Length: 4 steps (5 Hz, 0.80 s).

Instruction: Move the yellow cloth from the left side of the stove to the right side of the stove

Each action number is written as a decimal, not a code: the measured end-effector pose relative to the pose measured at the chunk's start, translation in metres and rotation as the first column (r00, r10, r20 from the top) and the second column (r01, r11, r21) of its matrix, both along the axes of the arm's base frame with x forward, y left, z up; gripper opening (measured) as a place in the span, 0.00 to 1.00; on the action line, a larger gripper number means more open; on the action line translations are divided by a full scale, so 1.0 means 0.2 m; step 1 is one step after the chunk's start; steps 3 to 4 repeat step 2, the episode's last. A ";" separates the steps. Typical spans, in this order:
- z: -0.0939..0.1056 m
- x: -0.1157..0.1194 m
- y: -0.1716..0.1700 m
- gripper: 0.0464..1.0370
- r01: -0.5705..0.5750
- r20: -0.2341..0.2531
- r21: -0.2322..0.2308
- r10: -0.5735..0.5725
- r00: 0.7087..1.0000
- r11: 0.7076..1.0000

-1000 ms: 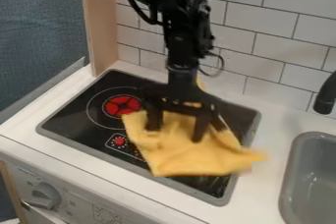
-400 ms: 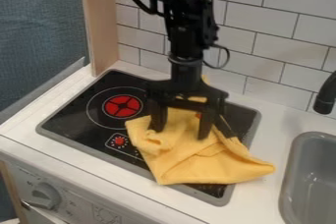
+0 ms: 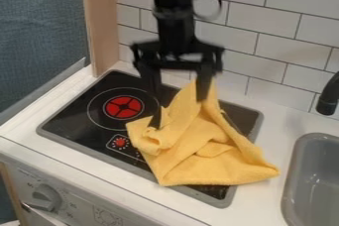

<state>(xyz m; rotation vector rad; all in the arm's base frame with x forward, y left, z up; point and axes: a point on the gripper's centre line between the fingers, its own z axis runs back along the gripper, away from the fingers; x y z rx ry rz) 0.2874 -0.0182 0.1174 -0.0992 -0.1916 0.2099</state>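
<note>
The gripper (image 3: pixel 179 94) hangs above the middle of the stovetop with its fingers wide apart, so it is open. Below it a crumpled yellow cloth (image 3: pixel 208 158) lies over the right and front part of the black stovetop (image 3: pixel 69 116). The cloth rises to a peak right at the gripper's right-hand finger; whether the two touch I cannot tell. The left-hand finger is over the left part of the cloth, just left of that peak. A thin dark object pokes out along the cloth's right edge, mostly hidden.
A red burner (image 3: pixel 124 107) shows left of the cloth. The grey sink (image 3: pixel 316 183) and black faucet (image 3: pixel 329 96) are at the right. A tiled wall (image 3: pixel 265 51) stands behind, and a wooden post (image 3: pixel 102 22) rises at the back left.
The gripper has risen from the cloth and moved slightly left. Part of the cloth is drawn up into a peak beside its right-hand finger; the front of the cloth has hardly moved since the last frame.
</note>
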 end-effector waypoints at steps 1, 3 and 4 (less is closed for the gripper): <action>0.10 -0.03 0.02 0.96 0.020 0.044 0.004 -0.020 0.999 1.000; 0.12 -0.03 0.02 0.96 0.027 0.053 0.010 -0.028 0.998 1.000; 0.12 -0.03 0.02 0.96 0.027 0.053 0.010 -0.028 0.998 1.000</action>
